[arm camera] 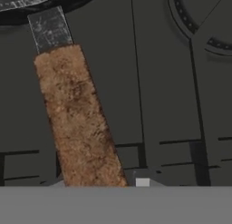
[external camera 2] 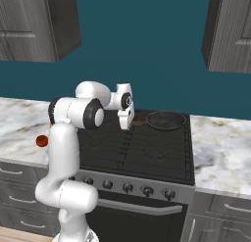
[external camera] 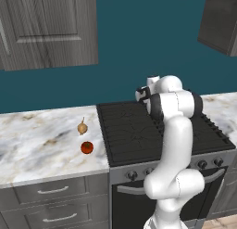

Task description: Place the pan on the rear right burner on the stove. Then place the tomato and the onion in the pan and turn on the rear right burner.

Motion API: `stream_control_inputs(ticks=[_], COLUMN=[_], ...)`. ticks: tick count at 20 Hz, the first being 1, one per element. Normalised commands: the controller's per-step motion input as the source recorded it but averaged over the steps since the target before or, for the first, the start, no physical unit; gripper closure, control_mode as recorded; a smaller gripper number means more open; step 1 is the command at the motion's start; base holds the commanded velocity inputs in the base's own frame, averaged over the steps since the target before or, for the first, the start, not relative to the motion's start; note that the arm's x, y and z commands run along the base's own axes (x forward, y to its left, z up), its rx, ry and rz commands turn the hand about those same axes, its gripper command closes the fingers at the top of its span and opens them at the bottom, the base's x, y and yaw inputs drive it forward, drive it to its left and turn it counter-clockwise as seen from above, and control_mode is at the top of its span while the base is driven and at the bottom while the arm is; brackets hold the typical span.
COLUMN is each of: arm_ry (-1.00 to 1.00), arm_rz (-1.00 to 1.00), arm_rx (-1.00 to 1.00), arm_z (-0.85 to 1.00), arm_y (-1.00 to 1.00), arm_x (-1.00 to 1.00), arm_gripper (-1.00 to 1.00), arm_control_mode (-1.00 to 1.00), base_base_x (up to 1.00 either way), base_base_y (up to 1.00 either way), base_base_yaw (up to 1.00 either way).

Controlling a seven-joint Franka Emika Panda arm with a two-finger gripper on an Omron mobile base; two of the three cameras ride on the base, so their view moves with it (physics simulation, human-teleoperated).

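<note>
The black pan [external camera 2: 165, 120] sits flat on the rear right burner [external camera 2: 179, 133] of the stove [external camera 2: 137, 153]. Its brown wooden handle [arm camera: 77, 114] points left and runs down the hand view to the bottom edge. My gripper [external camera 2: 126, 121] hangs over the handle's end, but the fingertips are hidden, so I cannot tell whether it grips. On the marble counter left of the stove lie the tan onion [external camera: 82, 128] and, just in front of it, the red tomato [external camera: 87, 147]. Part of the onion peeks out behind my arm.
A row of round knobs [external camera 2: 127, 187] lines the grey front below the grates. Dark wall cabinets [external camera: 46, 28] hang above the counter on the left and at the right. More marble counter [external camera 2: 220, 148] lies right of the stove.
</note>
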Motion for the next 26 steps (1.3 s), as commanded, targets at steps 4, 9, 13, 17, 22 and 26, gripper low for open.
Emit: stream_control_inputs(ticks=[4,9,13,17,22,26], arm_ry=[0.04,0.0,0.0,0.0,-0.02,-0.05], arm_rz=[0.0,0.0,0.0,0.0,0.01,0.08], arm_rx=[0.0,0.0,0.0,0.0,0.0,0.0], arm_z=[0.0,0.0,0.0,0.02,0.33,0.59], arm_y=[0.0,0.0,0.0,0.0,0.15,0.17], arm_x=[0.09,0.0,0.0,0.0,-0.21,-0.39], arm_gripper=[-1.0,-1.0,-1.0,-1.0,-1.0,-1.0], arm_control_mode=[-1.0,-1.0,-1.0,-1.0,-1.0,-1.0], base_base_x=[0.0,0.0,0.0,0.0,0.0,0.0], base_base_y=[0.0,0.0,0.0,0.0,0.0,0.0], base_base_yaw=[0.0,0.0,0.0,0.0,0.0,0.0])
